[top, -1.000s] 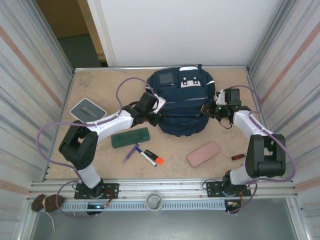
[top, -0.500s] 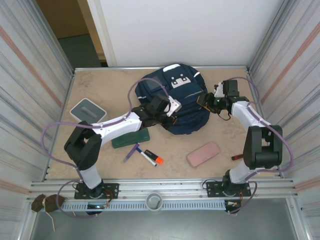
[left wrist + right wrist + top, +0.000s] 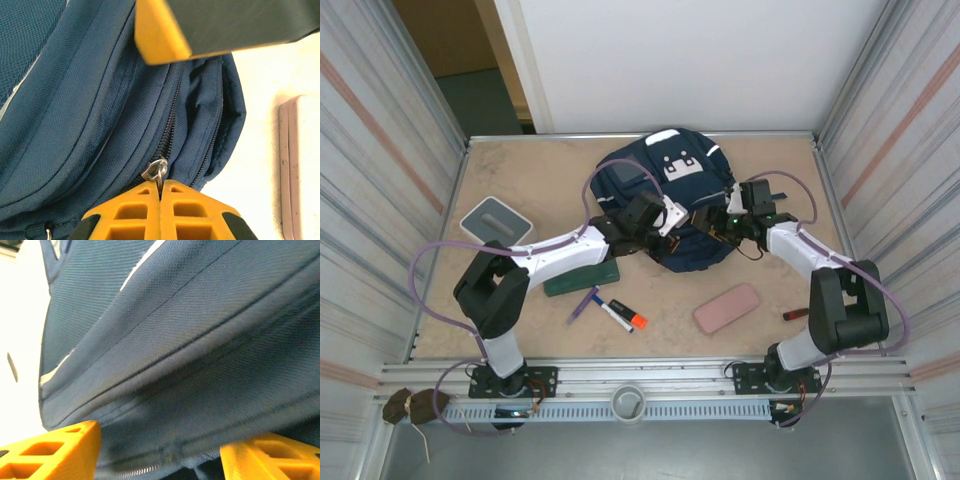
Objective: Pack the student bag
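The student bag (image 3: 665, 190), a large navy backpack with white stripes, lies at the back middle of the table. My left gripper (image 3: 658, 228) is at its near edge. In the left wrist view that gripper (image 3: 161, 189) is shut on the metal ring of a zipper pull (image 3: 159, 171), and the closed zipper runs up the fabric. My right gripper (image 3: 716, 222) presses against the bag's right front side. In the right wrist view its yellow fingers (image 3: 60, 452) stand wide apart, with bag fabric (image 3: 175, 365) and a zipper seam between them.
A green pencil case (image 3: 582, 275), a blue pen (image 3: 584, 303) and an orange-tipped marker (image 3: 624, 316) lie in front of the bag. A pink case (image 3: 727, 307) and a small red thing (image 3: 796, 314) lie at the front right. A grey box (image 3: 496, 221) sits at the left.
The bag has turned and shifted left. My left gripper moved right along its front, still shut. My right gripper opened and swung left onto the bag's front.
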### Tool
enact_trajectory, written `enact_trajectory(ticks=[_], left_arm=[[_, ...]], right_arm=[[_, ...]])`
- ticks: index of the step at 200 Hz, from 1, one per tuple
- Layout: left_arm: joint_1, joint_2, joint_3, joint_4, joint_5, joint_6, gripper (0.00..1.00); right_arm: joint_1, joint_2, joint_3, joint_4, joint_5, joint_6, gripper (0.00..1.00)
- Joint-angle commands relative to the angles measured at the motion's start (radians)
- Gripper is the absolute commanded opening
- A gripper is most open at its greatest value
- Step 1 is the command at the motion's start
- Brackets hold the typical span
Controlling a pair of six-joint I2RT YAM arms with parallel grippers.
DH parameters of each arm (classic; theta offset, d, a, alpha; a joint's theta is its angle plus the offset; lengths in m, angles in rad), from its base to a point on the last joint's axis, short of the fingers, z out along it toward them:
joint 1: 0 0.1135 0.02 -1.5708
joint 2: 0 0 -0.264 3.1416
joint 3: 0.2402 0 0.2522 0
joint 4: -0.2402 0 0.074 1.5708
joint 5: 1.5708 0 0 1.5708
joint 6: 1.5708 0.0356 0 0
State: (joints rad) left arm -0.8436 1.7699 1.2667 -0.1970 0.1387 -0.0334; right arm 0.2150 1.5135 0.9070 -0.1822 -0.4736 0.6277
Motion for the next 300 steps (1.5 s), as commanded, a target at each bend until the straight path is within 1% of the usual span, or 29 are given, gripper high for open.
enact_trajectory(ticks=[1, 17, 27, 38, 47, 74, 100, 113, 135, 156, 171, 181, 190, 206, 221, 236, 249, 272, 282, 300], left_arm=[[-0.011, -0.026, -0.012, 0.027, 0.004, 0.007, 0.00], [-0.011, -0.045, -0.032, 0.016, -0.040, 0.024, 0.00], [-0.004, -0.063, -0.048, 0.007, -0.073, 0.034, 0.00], [0.019, -0.088, -0.073, -0.002, -0.100, 0.039, 0.00], [0.048, -0.108, -0.097, -0.003, -0.118, 0.044, 0.00], [0.158, -0.132, -0.156, -0.012, -0.178, 0.065, 0.00], [0.252, -0.123, -0.165, -0.001, -0.178, 0.076, 0.00], [0.293, -0.101, -0.153, 0.022, -0.160, 0.077, 0.00], [0.335, -0.027, -0.092, 0.038, -0.172, 0.077, 0.00], [0.351, 0.058, -0.008, 0.017, -0.267, 0.068, 0.00], [0.353, 0.085, 0.041, -0.025, -0.319, 0.059, 0.08], [0.353, 0.064, 0.036, -0.031, -0.324, 0.050, 0.19], [0.353, 0.022, 0.003, -0.011, -0.314, 0.039, 0.26], [0.351, -0.090, -0.099, 0.066, -0.259, 0.012, 0.41], [0.347, -0.199, -0.198, 0.156, -0.166, -0.002, 0.58], [0.323, -0.281, -0.263, 0.223, -0.075, 0.015, 0.68], [0.276, -0.310, -0.281, 0.257, -0.024, 0.075, 0.74], [0.186, -0.285, -0.247, 0.266, -0.033, 0.215, 0.82], [0.167, -0.250, -0.214, 0.258, -0.031, 0.256, 0.85], [0.153, -0.171, -0.120, 0.188, -0.004, 0.301, 0.86]], right_arm=[[0.011, 0.036, 0.051, 0.020, 0.046, 0.014, 0.53], [0.002, 0.026, 0.055, -0.012, 0.105, -0.015, 0.26], [-0.010, 0.010, 0.049, -0.031, 0.131, -0.037, 0.13], [-0.031, -0.014, 0.037, -0.046, 0.138, -0.057, 0.04], [-0.054, -0.030, 0.026, -0.057, 0.127, -0.071, 0.00], [-0.116, -0.050, 0.013, -0.081, 0.031, -0.118, 0.00], [-0.124, -0.041, 0.041, -0.112, -0.057, -0.155, 0.00], [-0.122, -0.029, 0.054, -0.117, -0.099, -0.157, 0.00], [-0.107, -0.014, 0.066, -0.111, -0.157, -0.151, 0.00], [-0.081, -0.009, 0.080, -0.097, -0.189, -0.129, 0.00], [-0.058, -0.004, 0.079, -0.052, -0.184, -0.077, 0.00], [-0.036, 0.004, 0.079, -0.021, -0.166, -0.037, 0.00], [-0.015, 0.011, 0.081, 0.008, -0.139, -0.001, 0.00], [0.023, 0.030, 0.100, 0.045, -0.118, 0.036, 0.04], [0.045, 0.036, 0.134, 0.049, -0.116, 0.044, 0.08], [0.057, 0.024, 0.154, 0.045, -0.106, 0.045, 0.11], [0.060, 0.013, 0.165, 0.055, -0.113, 0.061, 0.13], [0.071, 0.009, 0.174, 0.115, -0.153, 0.118, 0.16], [0.077, 0.009, 0.179, 0.121, -0.153, 0.125, 0.16], [0.083, 0.008, 0.185, 0.115, -0.145, 0.123, 0.15]])
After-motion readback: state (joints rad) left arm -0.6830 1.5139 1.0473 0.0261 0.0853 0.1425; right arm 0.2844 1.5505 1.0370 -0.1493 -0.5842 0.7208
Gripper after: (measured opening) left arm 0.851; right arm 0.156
